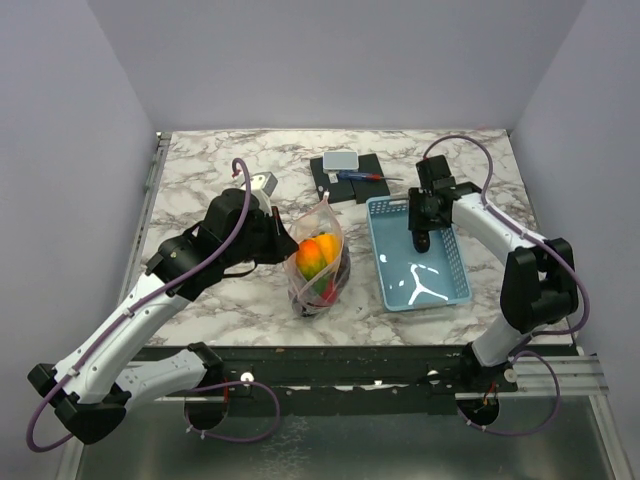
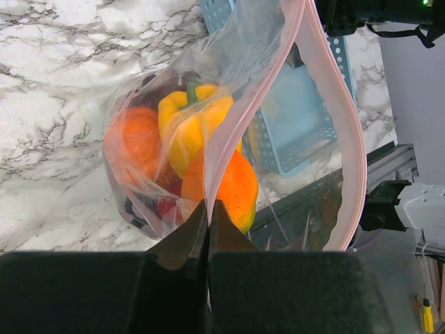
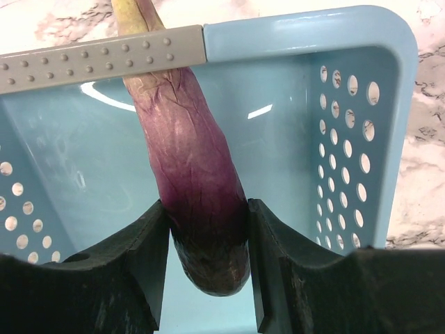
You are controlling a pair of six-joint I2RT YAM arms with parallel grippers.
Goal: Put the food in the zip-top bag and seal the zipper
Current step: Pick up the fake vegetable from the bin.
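The clear zip-top bag (image 1: 318, 262) stands at the table's middle, mouth up. It holds a yellow pepper (image 2: 188, 122), an orange round piece (image 2: 132, 142), an orange-yellow piece (image 2: 233, 188) and dark and red pieces at the bottom. My left gripper (image 2: 208, 209) is shut on the bag's pink zipper strip (image 2: 236, 122) and holds the near side of the mouth; the mouth gapes open. My right gripper (image 3: 207, 240) is shut on a long purple eggplant (image 3: 188, 160), held inside the light-blue basket (image 1: 440, 290). In the top view the right gripper (image 1: 422, 238) is above the basket's far half.
The light-blue basket (image 3: 361, 139) has a grey rim strip (image 3: 97, 62) and perforated walls. At the back of the table are a black pad with a white box (image 1: 340, 160) and a blue-red tool (image 1: 362, 176). A small white block (image 1: 263, 184) lies near the left arm.
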